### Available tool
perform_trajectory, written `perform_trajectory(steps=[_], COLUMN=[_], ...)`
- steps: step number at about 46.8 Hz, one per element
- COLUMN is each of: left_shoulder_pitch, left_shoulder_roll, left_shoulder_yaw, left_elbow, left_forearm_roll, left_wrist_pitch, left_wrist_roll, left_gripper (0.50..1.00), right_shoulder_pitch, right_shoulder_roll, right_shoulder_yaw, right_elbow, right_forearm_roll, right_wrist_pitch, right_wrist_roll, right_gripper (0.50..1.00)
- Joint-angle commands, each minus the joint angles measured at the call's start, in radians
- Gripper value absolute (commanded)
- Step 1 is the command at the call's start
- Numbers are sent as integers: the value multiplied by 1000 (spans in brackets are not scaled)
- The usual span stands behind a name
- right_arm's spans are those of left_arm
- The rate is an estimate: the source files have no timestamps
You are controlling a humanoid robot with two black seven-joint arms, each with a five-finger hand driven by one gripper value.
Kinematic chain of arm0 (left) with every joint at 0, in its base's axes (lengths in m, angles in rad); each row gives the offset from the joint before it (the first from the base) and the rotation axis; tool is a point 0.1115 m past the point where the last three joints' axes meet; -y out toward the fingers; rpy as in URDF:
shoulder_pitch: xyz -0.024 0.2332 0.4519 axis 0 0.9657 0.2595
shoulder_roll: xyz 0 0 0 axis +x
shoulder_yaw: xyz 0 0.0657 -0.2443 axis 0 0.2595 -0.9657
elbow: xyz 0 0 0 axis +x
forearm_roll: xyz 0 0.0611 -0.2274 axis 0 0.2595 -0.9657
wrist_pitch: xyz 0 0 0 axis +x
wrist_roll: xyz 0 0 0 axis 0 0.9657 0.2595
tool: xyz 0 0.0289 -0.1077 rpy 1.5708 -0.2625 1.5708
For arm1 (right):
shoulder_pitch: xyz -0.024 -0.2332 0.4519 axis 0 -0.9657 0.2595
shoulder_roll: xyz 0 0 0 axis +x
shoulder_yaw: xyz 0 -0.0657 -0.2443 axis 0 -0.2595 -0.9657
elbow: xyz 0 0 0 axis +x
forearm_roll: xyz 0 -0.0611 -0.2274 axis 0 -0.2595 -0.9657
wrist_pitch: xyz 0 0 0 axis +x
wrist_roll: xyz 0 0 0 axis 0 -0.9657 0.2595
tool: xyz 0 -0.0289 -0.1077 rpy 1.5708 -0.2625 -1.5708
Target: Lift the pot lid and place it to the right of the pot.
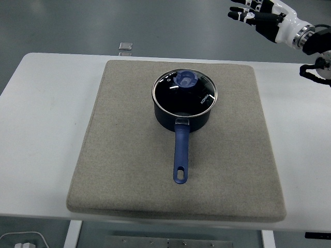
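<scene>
Lid on the pot, hand well clear

The glass pot lid (pixel 184 91) sits on the blue pot (pixel 182 111) mid-mat (pixel 124 170) — handle toward the near edge; the right hand (pixel 261 16) hangs high at top right — fingers spread, holding nothing.

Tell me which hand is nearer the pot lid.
Right. The right hand is up beyond the table's far right, fingers spread, well clear of the lid. The left hand is out of view.
</scene>
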Motion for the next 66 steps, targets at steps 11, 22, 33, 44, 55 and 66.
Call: perform_trajectory(steps=[11, 22, 33, 44, 55, 66], left_shoulder_pitch=[-1, -1, -1, 0, -1, 0], left_shoulder_roll=[0, 0, 0, 0, 0, 0], left_shoulder_yaw=[0, 0, 0, 0, 0, 0], left_elbow=[0, 0, 0, 0, 0, 0], left_forearm_roll=[0, 0, 0, 1, 1, 0], left_wrist_pitch=[0, 0, 0, 0, 0, 0], left_wrist_roll=[0, 0, 0, 0, 0, 0], left_gripper=[1000, 1000, 1000, 1000, 1000, 1000], right_shoulder_pitch=[52, 128, 208, 257, 280, 296], right_shoulder_roll=[-26, -36, -51, -39, -3, 27], right_shoulder_yaw=[-52, -208, -308, -399, -454, -509], right_elbow=[150, 209, 261, 304, 307, 308], right_forearm_roll=[-261, -355, -499, -608, -691, -720], right_wrist_pitch=[1, 33, 54, 56, 30, 13], right_wrist_roll=[19, 46, 57, 62, 62, 62], right_gripper=[928, 928, 928, 928, 926, 926])
